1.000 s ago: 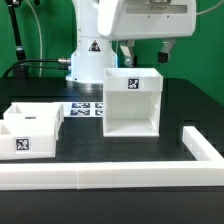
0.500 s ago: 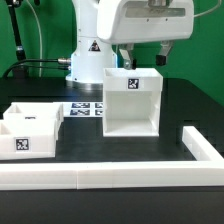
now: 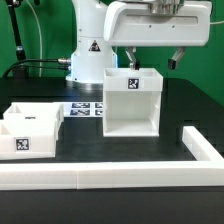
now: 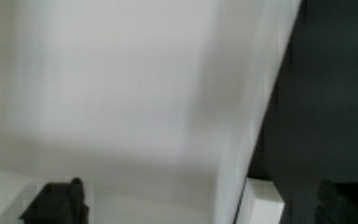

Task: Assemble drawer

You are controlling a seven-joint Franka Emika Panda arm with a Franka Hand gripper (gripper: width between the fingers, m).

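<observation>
Hovering over the shell's (image 3: 132, 108) right wall with fingers (image 4: 59, 203) spread wide, likely to straddle it; trays (image 3: 28, 128) parked beside the shell.

White arm (image 3: 92, 25), black-fingered gripper (image 3: 153, 62)
</observation>
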